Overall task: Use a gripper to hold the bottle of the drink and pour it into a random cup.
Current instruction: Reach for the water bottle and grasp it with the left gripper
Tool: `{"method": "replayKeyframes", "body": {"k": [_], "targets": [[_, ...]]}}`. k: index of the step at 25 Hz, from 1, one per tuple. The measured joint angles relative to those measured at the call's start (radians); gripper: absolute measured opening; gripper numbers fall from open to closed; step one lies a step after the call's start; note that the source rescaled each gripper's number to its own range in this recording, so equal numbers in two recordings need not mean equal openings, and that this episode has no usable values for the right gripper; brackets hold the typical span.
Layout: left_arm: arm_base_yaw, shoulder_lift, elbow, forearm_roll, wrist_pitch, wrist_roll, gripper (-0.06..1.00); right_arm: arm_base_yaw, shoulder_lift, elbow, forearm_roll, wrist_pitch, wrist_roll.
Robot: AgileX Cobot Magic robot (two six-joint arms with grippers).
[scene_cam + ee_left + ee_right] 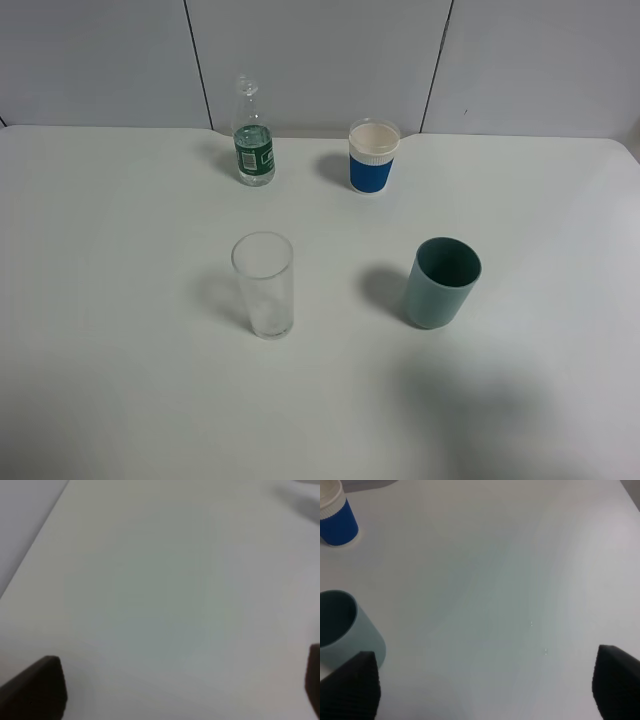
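Desk, four items standing upright, none touching. Back row by the rear edge: bottle of the drink at left, far cup to its right. Front row: glass before the bottle, near cup to the glass's right, before the far cup.

The high camera looks steeply down across the bench toward its far edge and the wall. Both wrist cameras hang close over the bench; the right one shares the teal cup and blue cup with it.
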Motion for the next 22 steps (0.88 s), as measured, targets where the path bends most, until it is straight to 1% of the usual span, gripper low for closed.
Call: {"method": "replayKeyframes", "body": {"k": [22], "targets": [[0.000,0.000,0.000,0.000,0.000,0.000,1.00,0.000,0.000,0.000,0.000,0.000,0.000]]}}
